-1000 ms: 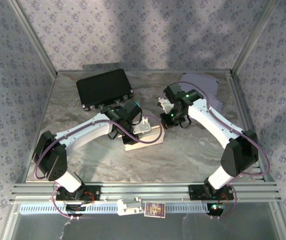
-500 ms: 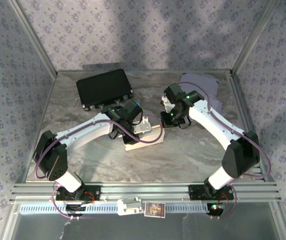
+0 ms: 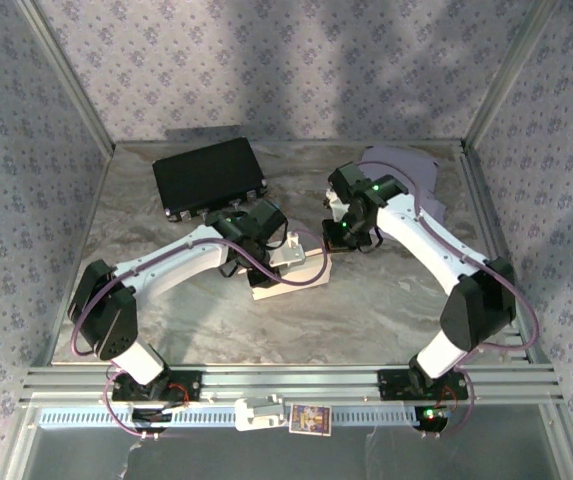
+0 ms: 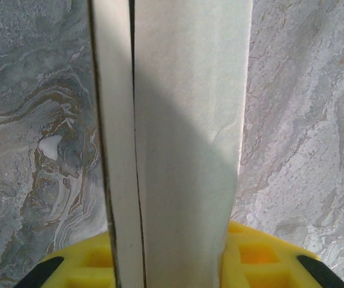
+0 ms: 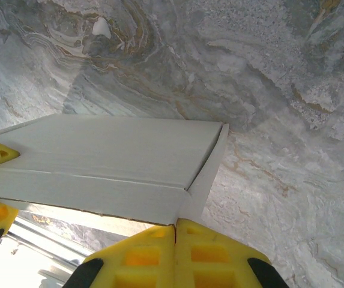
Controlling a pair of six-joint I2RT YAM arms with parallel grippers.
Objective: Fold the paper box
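Observation:
The paper box point(image 3: 301, 278) is a flat, pale cardboard piece held above the marble table between both arms. My left gripper point(image 3: 272, 256) is shut on its left end. In the left wrist view the box point(image 4: 184, 138) runs up from between the yellow fingers point(image 4: 265, 258), with a fold seam down its left side. My right gripper point(image 3: 334, 237) is shut on the box's right end. In the right wrist view its yellow fingertips point(image 5: 214, 246) meet on the corner where a narrow side flap point(image 5: 208, 168) joins the broad panel point(image 5: 111, 150).
A black case point(image 3: 209, 175) lies at the back left of the table. A grey-purple sheet point(image 3: 406, 168) lies at the back right. Metal frame posts and patterned walls close in the sides. A small printed card point(image 3: 309, 418) sits on the front rail.
The left wrist has edged slightly to the right with the box. Both grips are unchanged.

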